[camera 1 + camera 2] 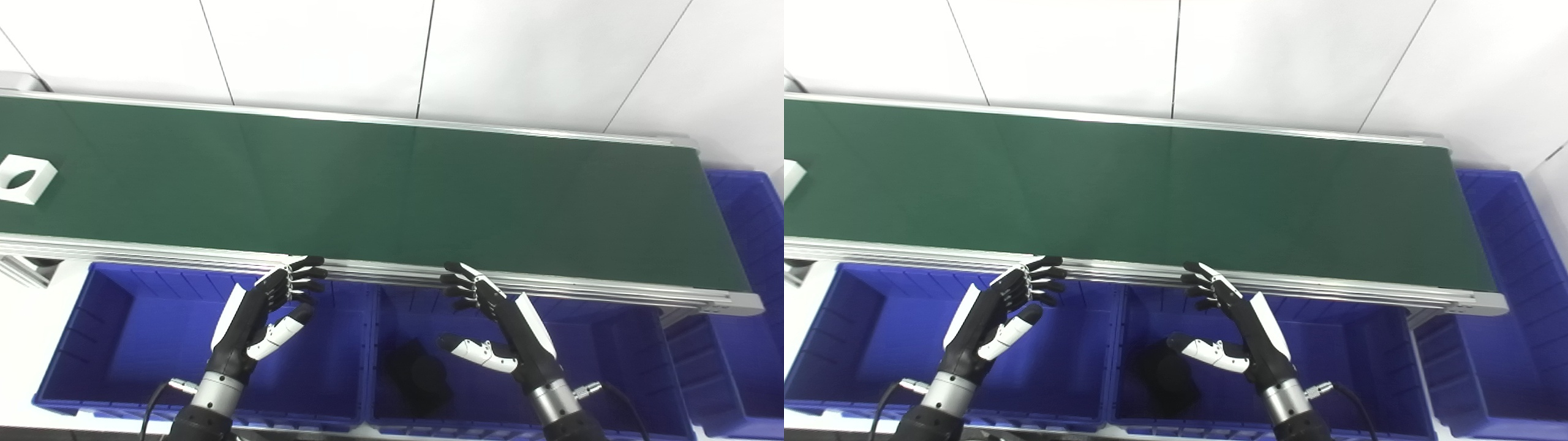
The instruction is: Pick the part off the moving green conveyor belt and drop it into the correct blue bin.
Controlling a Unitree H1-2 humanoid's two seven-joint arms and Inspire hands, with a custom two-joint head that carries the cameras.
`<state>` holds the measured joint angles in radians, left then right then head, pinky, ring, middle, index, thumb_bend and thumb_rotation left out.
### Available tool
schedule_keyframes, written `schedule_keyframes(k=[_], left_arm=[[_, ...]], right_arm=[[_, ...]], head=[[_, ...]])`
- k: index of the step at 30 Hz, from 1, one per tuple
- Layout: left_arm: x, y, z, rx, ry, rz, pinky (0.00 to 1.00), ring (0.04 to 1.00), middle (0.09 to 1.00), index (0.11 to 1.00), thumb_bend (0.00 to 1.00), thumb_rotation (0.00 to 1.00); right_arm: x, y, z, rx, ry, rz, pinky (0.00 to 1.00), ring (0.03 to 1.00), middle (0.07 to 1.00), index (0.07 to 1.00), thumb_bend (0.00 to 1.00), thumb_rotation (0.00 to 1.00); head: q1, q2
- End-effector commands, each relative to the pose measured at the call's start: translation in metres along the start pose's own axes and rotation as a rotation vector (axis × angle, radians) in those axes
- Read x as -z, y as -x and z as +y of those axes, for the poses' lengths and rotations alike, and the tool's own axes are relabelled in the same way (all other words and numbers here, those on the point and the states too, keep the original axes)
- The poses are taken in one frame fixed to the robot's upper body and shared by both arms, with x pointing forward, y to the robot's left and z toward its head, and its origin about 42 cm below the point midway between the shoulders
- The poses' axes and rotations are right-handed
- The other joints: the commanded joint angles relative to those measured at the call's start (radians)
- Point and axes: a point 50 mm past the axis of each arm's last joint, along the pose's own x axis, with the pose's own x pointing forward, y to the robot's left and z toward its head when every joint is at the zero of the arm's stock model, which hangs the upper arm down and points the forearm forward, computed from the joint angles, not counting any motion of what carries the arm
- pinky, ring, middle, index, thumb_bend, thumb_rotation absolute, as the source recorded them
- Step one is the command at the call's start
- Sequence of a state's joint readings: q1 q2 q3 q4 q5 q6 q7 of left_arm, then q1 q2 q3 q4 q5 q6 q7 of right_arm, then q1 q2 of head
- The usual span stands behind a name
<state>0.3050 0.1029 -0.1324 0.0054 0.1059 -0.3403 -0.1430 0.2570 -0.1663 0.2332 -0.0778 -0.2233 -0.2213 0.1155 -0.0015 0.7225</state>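
A white square part (pixel 23 178) with an oval hole lies on the green conveyor belt (pixel 380 190) at its far left; only its edge shows in the right eye view (pixel 791 176). My left hand (pixel 269 312) is open and empty above the left blue bin (pixel 122 343), fingertips near the belt's front rail. My right hand (pixel 490 324) is open and empty above the middle blue bin (pixel 612 367). A black part (pixel 419 370) lies in the middle bin.
A third blue bin (pixel 747 257) stands past the belt's right end. An aluminium rail (pixel 551 285) runs along the belt's front edge. A white tiled wall (pixel 392 55) is behind the belt.
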Motion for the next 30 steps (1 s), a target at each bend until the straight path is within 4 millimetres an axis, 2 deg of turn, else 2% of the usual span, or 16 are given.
schedule_keyframes(k=[1,6,12,13,16,17,19,22,24,26,30], left_arm=[[-0.008,-0.004,0.004,-0.012,-0.012,-0.052,0.57,0.66,0.731,0.774,0.78,0.79],[-0.008,-0.004,0.003,-0.012,-0.013,-0.048,0.57,0.662,0.731,0.773,0.78,0.79],[-0.006,-0.005,-0.001,-0.009,-0.012,-0.047,0.57,0.655,0.726,0.769,0.8,0.79],[-0.004,-0.005,-0.002,-0.005,-0.011,-0.05,0.57,0.655,0.726,0.769,0.8,0.78],[-0.001,-0.006,-0.006,-0.004,-0.009,-0.049,0.57,0.652,0.723,0.768,0.78,0.77],[0.0,-0.007,-0.007,-0.005,-0.01,-0.046,0.57,0.651,0.722,0.768,0.78,0.77],[0.002,-0.008,-0.01,-0.007,-0.01,-0.044,0.57,0.65,0.721,0.765,0.79,0.76],[0.005,-0.008,-0.013,-0.005,-0.012,-0.042,0.57,0.652,0.721,0.763,0.79,0.76],[0.006,-0.009,-0.014,-0.005,-0.012,-0.04,0.57,0.654,0.722,0.762,0.8,0.76],[0.008,-0.009,-0.015,-0.003,-0.015,-0.037,0.57,0.655,0.725,0.763,0.8,0.76],[0.011,-0.01,-0.016,-0.001,-0.022,-0.043,0.56,0.65,0.724,0.765,0.8,0.77]], right_arm=[[-0.011,-0.002,-0.003,0.024,-0.005,-0.072,0.69,0.766,0.815,0.871,0.7,0.59],[-0.011,-0.002,-0.004,0.022,-0.002,-0.075,0.69,0.768,0.818,0.874,0.69,0.59],[-0.009,0.0,-0.006,0.022,-0.006,-0.073,0.69,0.77,0.82,0.875,0.69,0.59],[-0.008,0.001,-0.007,0.021,-0.005,-0.072,0.69,0.771,0.821,0.876,0.69,0.59],[-0.007,0.001,-0.01,0.022,0.004,-0.081,0.68,0.767,0.819,0.877,0.67,0.58],[-0.007,0.002,-0.01,0.023,0.007,-0.083,0.67,0.765,0.817,0.876,0.67,0.58],[-0.007,0.002,-0.012,0.023,0.009,-0.085,0.67,0.763,0.812,0.875,0.64,0.55],[-0.005,0.003,-0.013,0.022,0.016,-0.088,0.67,0.766,0.811,0.876,0.62,0.51],[-0.005,0.003,-0.014,0.019,0.018,-0.086,0.67,0.768,0.811,0.878,0.62,0.53],[-0.004,0.004,-0.014,0.017,0.011,-0.083,0.67,0.771,0.812,0.881,0.62,0.52],[0.0,0.004,-0.014,0.018,0.001,-0.076,0.68,0.777,0.815,0.881,0.62,0.5]], head=[[0.015,0.0],[0.034,-0.006],[0.148,-0.04],[0.187,-0.054],[0.221,-0.068],[0.255,-0.086],[0.276,-0.101],[0.291,-0.116],[0.295,-0.121],[0.308,-0.146],[0.31,-0.154]])
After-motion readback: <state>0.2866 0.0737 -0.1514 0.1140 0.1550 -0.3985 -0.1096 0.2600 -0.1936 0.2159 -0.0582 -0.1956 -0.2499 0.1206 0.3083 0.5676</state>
